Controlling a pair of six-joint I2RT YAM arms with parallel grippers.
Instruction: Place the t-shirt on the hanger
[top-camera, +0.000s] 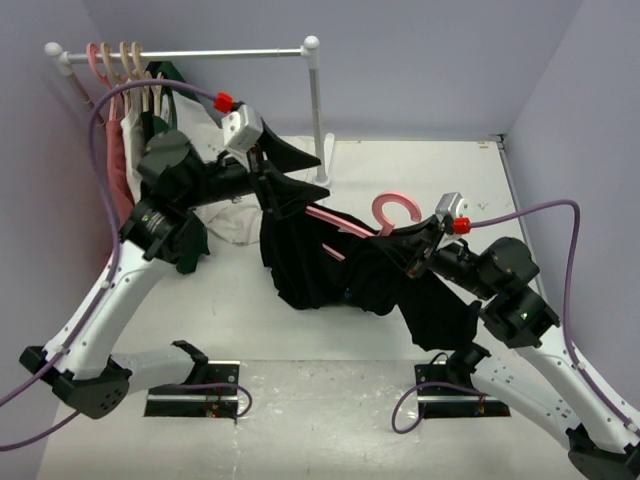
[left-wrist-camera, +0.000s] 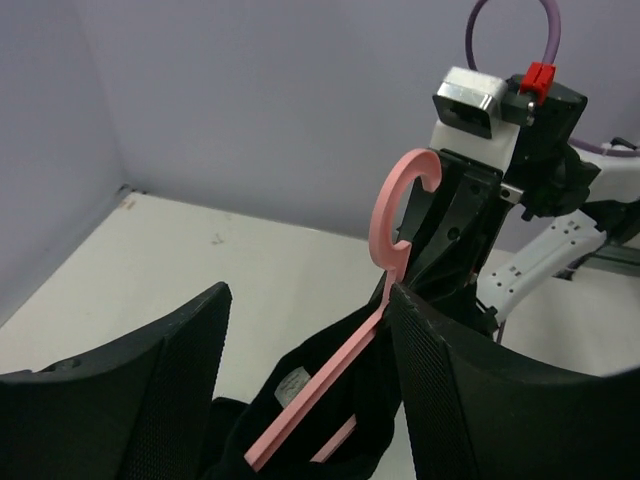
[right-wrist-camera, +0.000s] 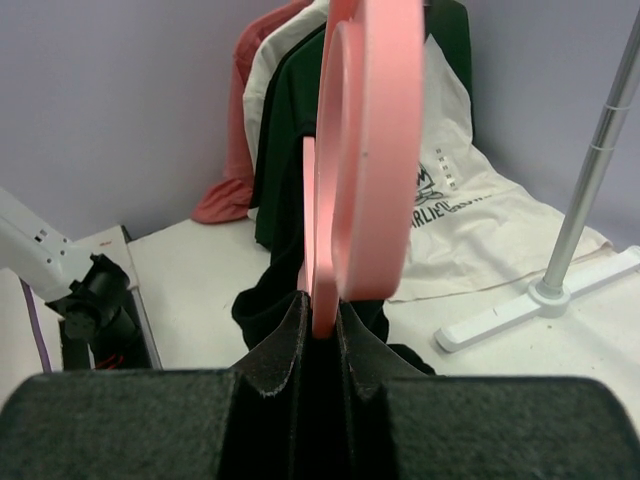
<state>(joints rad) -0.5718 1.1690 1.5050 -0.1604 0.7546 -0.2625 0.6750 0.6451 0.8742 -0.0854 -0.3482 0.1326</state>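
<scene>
Pink hanger (right-wrist-camera: 365, 150) stands clamped in the right hand (right-wrist-camera: 320, 322).

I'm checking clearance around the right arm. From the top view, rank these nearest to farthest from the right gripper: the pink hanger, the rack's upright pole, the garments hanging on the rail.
From the right gripper:
1. pink hanger, clamped in its fingers.
2. rack's upright pole, farther back, to the left.
3. hanging garments, at the rail's far-left end.
</scene>
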